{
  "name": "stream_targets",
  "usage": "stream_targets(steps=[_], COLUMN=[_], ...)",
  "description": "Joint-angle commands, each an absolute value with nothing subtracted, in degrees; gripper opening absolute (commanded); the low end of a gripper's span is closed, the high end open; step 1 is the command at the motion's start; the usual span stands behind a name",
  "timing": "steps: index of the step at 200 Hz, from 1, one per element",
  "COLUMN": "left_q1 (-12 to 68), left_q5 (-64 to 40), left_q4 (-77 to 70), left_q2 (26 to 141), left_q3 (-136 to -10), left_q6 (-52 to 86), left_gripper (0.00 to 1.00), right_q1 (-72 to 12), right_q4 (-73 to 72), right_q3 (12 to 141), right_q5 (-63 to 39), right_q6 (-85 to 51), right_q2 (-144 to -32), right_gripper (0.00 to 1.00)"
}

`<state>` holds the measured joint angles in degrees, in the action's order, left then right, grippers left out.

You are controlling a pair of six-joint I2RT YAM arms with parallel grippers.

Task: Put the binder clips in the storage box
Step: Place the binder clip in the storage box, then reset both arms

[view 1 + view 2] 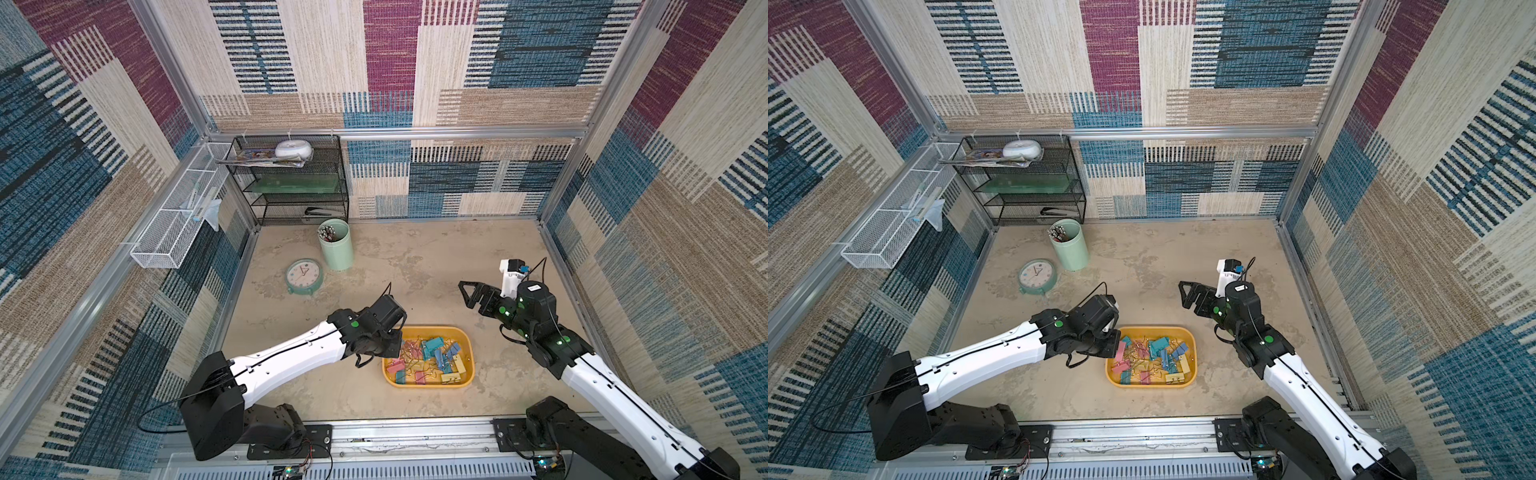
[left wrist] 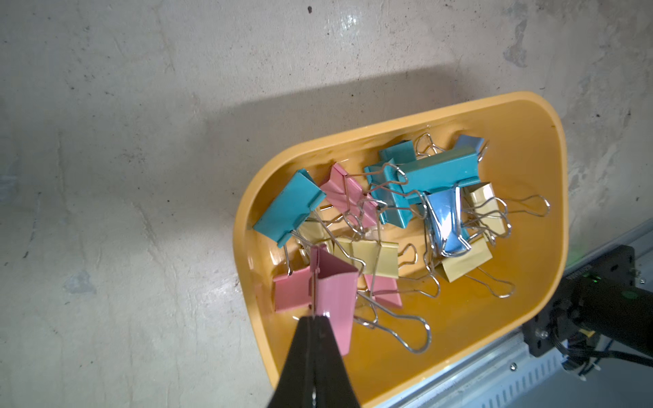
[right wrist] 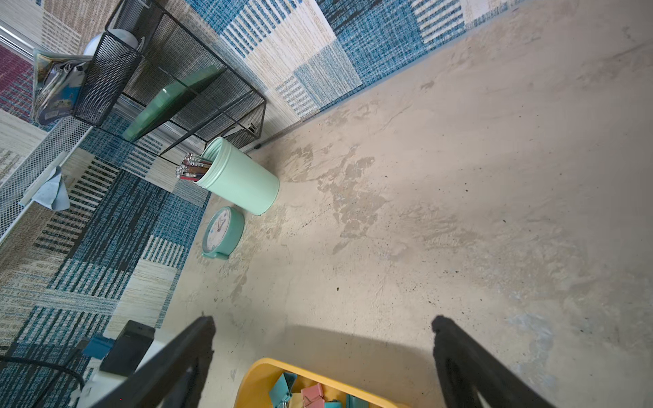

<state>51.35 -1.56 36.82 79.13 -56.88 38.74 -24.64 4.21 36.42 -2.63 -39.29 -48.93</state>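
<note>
The yellow-orange storage box (image 1: pixel 432 330) (image 1: pixel 1154 329) sits on the table near the front, and several teal, blue, pink and yellow binder clips (image 1: pixel 436 357) (image 1: pixel 1158 353) (image 2: pixel 438 169) lie in it. My left gripper (image 2: pixel 312 319) (image 1: pixel 1111 347) hangs over the box's left end. It is shut on the wire handle of a pink binder clip (image 2: pixel 335 293), which dangles above the heap. My right gripper (image 1: pixel 467 295) (image 3: pixel 323 325) is open and holds nothing. It hovers behind the box, whose rim (image 3: pixel 268 362) shows between its fingers.
A mint-green cup (image 1: pixel 337 247) of pencils and a round teal clock (image 1: pixel 304 275) stand at the back left. Against the back wall is a black mesh shelf (image 1: pixel 291 183), and a white wire-mesh basket (image 1: pixel 174 224) hangs on the left wall. A metal rail (image 1: pixel 374 436) runs along the front.
</note>
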Motion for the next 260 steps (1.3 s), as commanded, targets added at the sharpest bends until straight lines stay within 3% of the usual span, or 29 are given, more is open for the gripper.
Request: stream_targets(steps=[1,12,44,69,107,124,149,185,222,238,260], left_q1=[52.0,52.1,52.2,52.2,51.8,49.4,38.7,25.1,10.1,6.8,5.0], left_q5=[-1.5,-1.2,3.1,15.8,46.6,53.6,45.7,38.2,19.4,14.9,10.9], left_q4=[35.1,34.4,33.9,33.0,21.8,12.4,-5.9,-20.9,-28.8,-34.4,-39.2], left_q2=[78.8,77.5,70.8,61.8,43.3,37.1,33.5,39.6,50.6,57.7,66.3], left_q3=[-58.1,-58.6,-60.3,-58.9,-44.2,-34.6,-21.8,-13.0,-12.3,-13.1,-16.2], left_q6=[37.0,36.4,32.8,29.4,14.6,5.7,-2.7,-7.7,-1.4,-0.8,-2.5], left_gripper=[0.34,0.47,0.67,0.87,1.0,1.0,0.96,0.97,0.98,0.99,0.99], right_q1=[-24.2,-24.0,-21.2,-18.3,-12.7,-10.3,-8.5,-5.3,-4.5,-4.3,-2.7], right_q4=[4.9,5.0,5.8,5.7,-3.8,-14.5,-31.5,-46.8,-58.5,-55.8,-67.6], right_q3=[37.2,37.3,38.6,39.1,32.8,26.7,19.0,17.1,19.8,21.3,17.0], right_q5=[-3.4,-2.6,0.8,9.3,25.6,27.2,28.9,24.8,24.7,22.6,20.6], right_q6=[-38.7,-38.5,-36.7,-33.1,-23.1,-18.1,-11.3,-8.8,-3.3,-1.4,-1.7], right_q2=[-48.8,-48.4,-47.8,-48.4,-48.6,-48.9,-54.1,-69.8,-83.8,-84.3,-87.1], right_gripper=[0.99,1.0,1.0,0.99,1.0,1.0,1.0,0.99,1.0,1.0,1.0])
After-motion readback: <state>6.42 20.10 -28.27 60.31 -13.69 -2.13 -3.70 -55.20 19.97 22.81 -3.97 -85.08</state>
